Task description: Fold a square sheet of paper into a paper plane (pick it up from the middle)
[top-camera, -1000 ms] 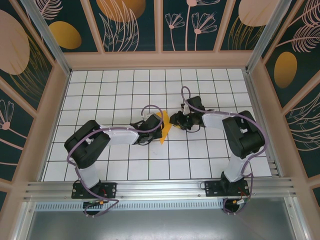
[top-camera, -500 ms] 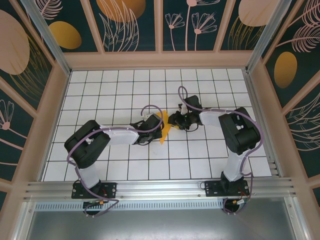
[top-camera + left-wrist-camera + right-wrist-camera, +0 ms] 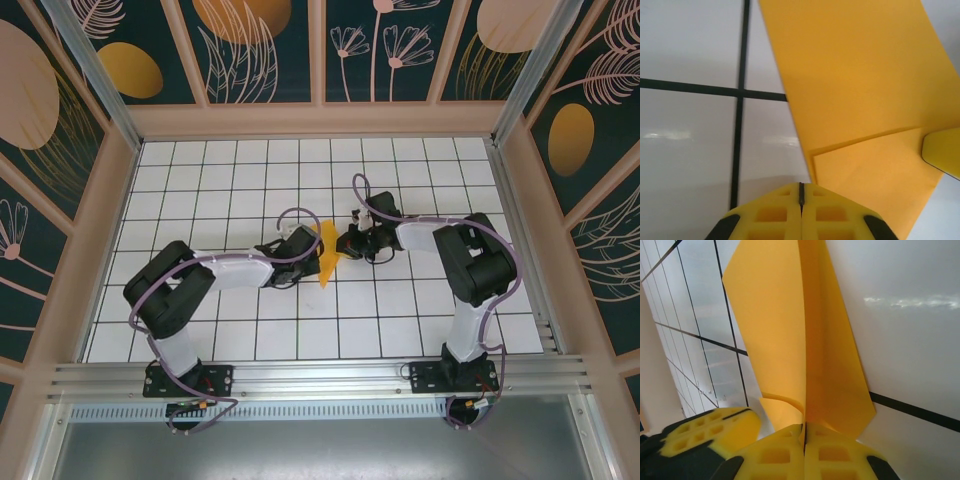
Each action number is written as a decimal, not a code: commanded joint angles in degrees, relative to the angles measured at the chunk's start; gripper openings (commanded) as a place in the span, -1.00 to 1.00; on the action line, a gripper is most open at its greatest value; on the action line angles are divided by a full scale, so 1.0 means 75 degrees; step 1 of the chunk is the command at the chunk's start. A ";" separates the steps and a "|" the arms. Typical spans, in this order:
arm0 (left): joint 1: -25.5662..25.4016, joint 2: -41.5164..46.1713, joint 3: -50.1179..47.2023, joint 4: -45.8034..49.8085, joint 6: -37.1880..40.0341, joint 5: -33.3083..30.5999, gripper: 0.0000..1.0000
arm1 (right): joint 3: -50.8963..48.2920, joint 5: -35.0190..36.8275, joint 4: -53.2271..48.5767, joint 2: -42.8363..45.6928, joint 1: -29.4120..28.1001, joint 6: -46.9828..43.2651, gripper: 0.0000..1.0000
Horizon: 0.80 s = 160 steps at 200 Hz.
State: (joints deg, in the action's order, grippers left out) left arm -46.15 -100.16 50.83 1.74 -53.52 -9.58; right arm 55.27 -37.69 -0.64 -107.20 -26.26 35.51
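Note:
The square sheet of paper [image 3: 328, 253] is a folded orange-yellow shape, narrow and partly upright, on the white tiled floor [image 3: 250, 180] between both arms. My right gripper [image 3: 346, 243] meets it from the right. In the right wrist view the right gripper [image 3: 804, 427] is shut on the paper [image 3: 790, 330], whose raised crease runs into the jaw line. My left gripper [image 3: 312, 251] is at the paper's left side. In the left wrist view the left gripper [image 3: 801, 186] is shut, with the paper's [image 3: 855, 75] edge running behind its right finger; nothing shows in the slit.
Tall walls with dark leaf-patterned panels [image 3: 130, 70] and painted orange ovals enclose the floor. A wooden ledge [image 3: 320, 120] runs along the back. An aluminium rail [image 3: 320, 375] crosses the near edge by both arm bases. Bare tiles lie behind and in front of the grippers.
My right gripper has slid left to the paper and closed on its crease. The left gripper has stayed shut beside the paper, and the paper has barely moved.

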 commanded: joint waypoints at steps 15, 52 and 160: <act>0.0345 0.1215 -0.0108 0.0415 0.0212 -0.0474 -0.46 | 0.0074 0.1021 0.0054 0.1074 -0.0028 0.0156 -1.00; 0.0493 0.2135 -0.0190 0.0160 0.0781 -0.0771 0.02 | 0.0446 0.1956 -0.0301 0.1915 -0.0063 0.0549 -1.00; 0.0477 0.2241 -0.1374 -0.3589 0.4547 0.1152 0.34 | 0.1336 0.3638 -0.1341 0.1589 -0.0635 0.2616 -1.00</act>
State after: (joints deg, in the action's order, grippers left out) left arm -42.52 -81.58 43.22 -13.96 -28.40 -4.84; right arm 65.01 -13.23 -9.34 -93.76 -30.81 49.04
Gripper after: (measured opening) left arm 0.682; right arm 0.057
